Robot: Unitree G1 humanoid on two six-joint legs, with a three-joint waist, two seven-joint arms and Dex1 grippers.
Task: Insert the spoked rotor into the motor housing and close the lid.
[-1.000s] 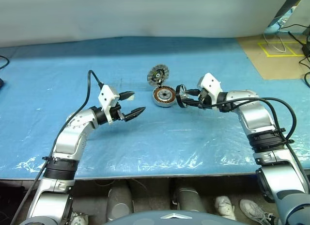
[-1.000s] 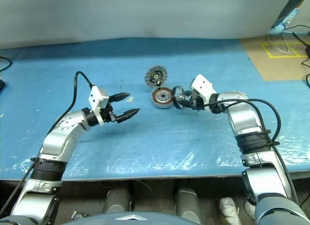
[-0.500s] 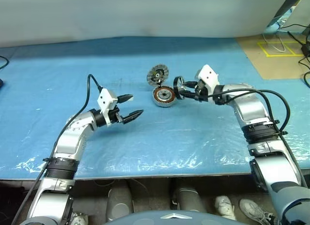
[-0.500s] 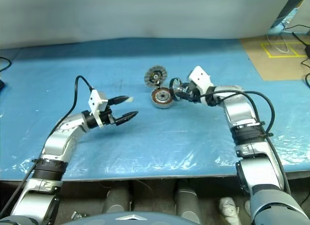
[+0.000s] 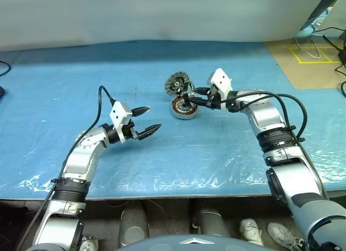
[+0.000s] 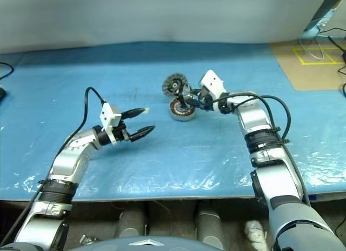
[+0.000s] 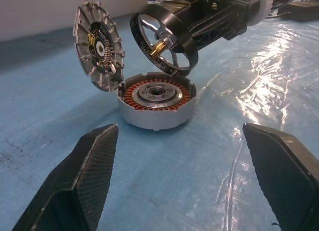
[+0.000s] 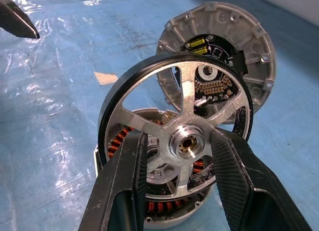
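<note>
Ahead of the left fingers (image 7: 94, 156) the blue worktop (image 7: 199, 191) lies bare up to the motor housing (image 7: 155, 105); the lid (image 7: 98, 47) stands raised behind it, the spoked rotor (image 7: 162, 42) hangs above.

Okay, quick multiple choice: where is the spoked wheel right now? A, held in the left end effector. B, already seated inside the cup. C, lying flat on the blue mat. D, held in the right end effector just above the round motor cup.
D: the right end effector grips the spoked wheel, tilted just above the motor cup.

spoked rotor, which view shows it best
The right wrist view: the spoked rotor fills it face-on, spokes, hub and dark rim clear, gripped by the right gripper. The left wrist view shows it tilted above the motor housing. The eye views show it small.
</note>
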